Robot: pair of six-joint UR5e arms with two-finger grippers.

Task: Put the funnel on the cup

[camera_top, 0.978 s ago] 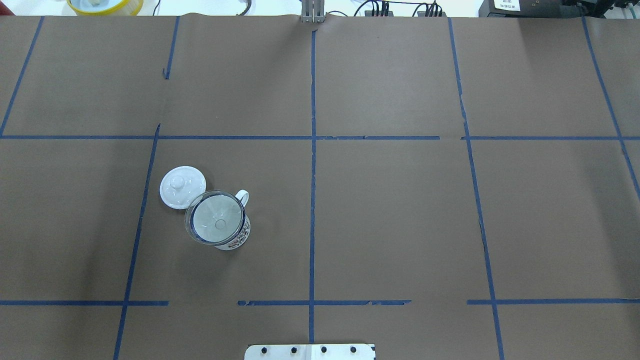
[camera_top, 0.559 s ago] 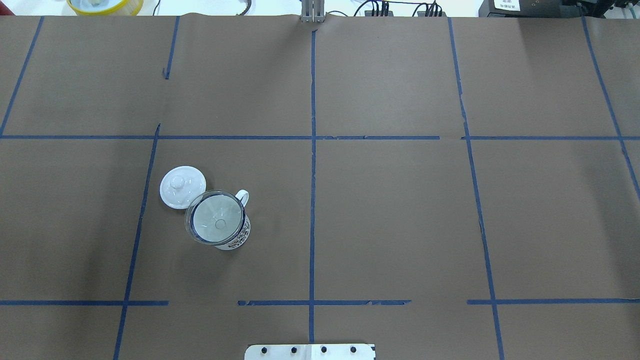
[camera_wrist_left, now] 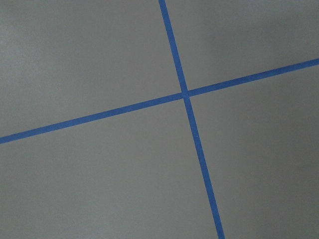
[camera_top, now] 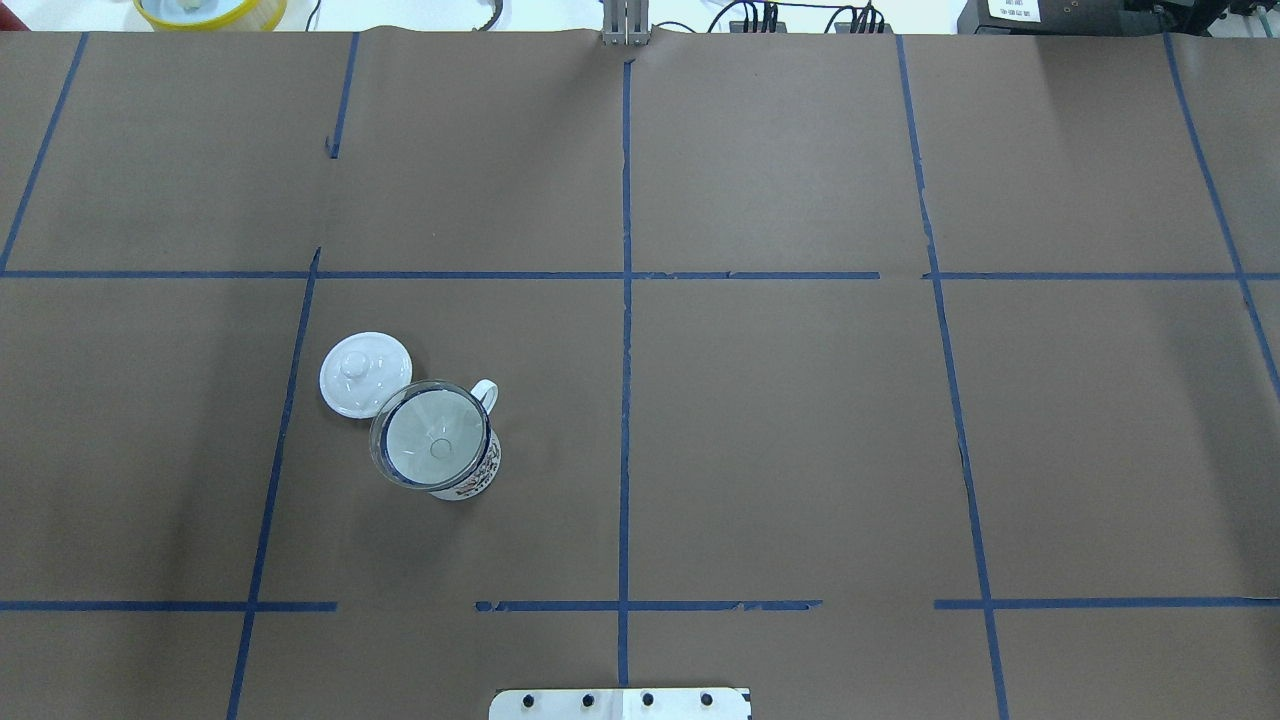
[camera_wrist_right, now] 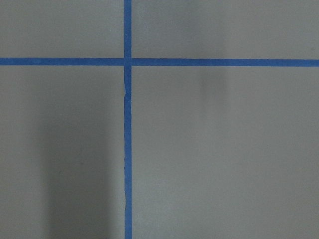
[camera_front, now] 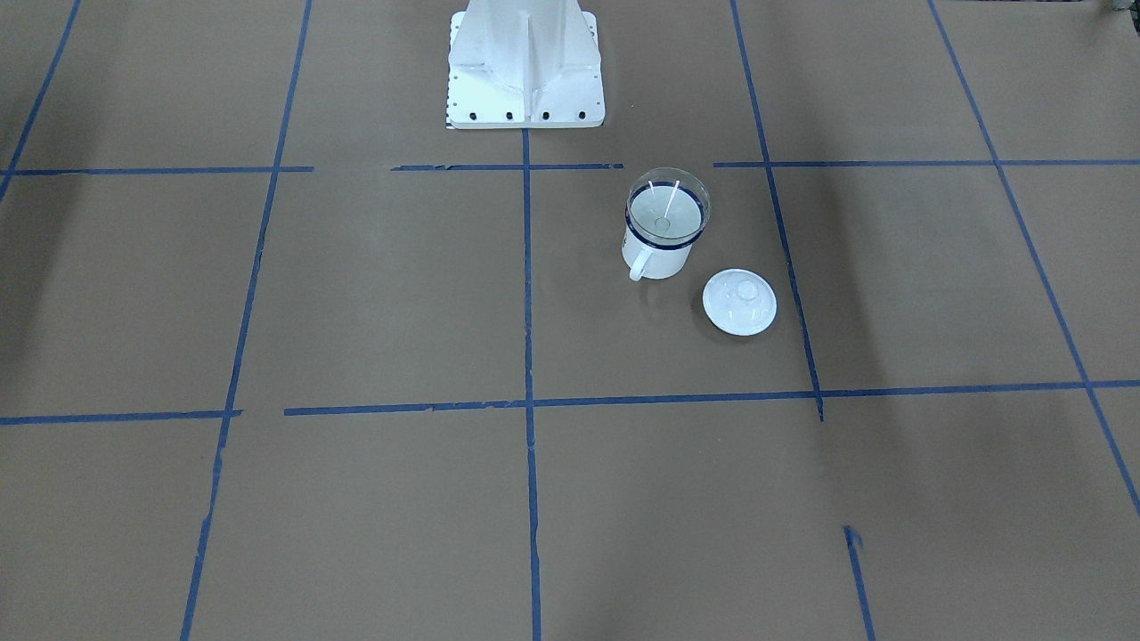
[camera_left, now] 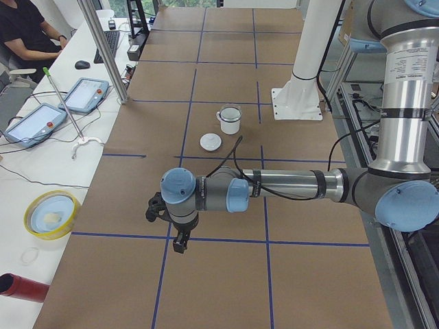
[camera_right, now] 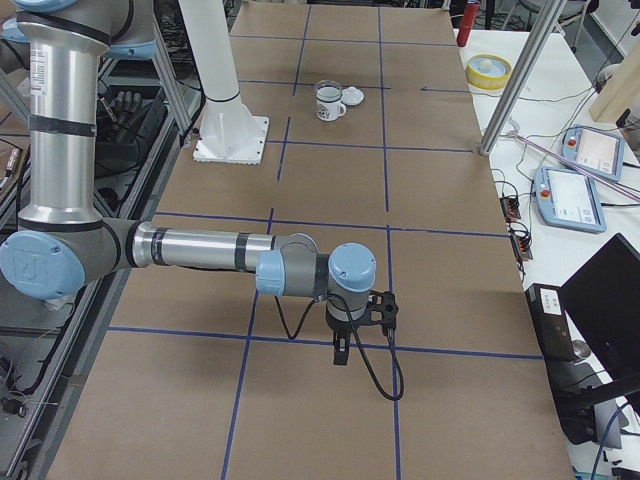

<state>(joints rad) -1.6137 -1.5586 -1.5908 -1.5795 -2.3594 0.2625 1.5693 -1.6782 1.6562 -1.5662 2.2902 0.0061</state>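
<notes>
Left of table (camera_top: 800,430) centre, overhead: lid (camera_top: 365,374), then funnel (camera_top: 430,447) seated level on cup (camera_top: 478,478), spout down. Placement looks done, so best leave it untouched. Left end effector (camera_left: 180,241) and right end effector (camera_right: 341,352) hang over brown paper gridded with blue tape, well apart from the cup; open or closed, cannot tell.

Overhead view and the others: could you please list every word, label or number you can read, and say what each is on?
No text can be read in any view.
White label on the black box: print too small to read.
Coloured print on the side of the cup: blurred, no words legible.
</notes>
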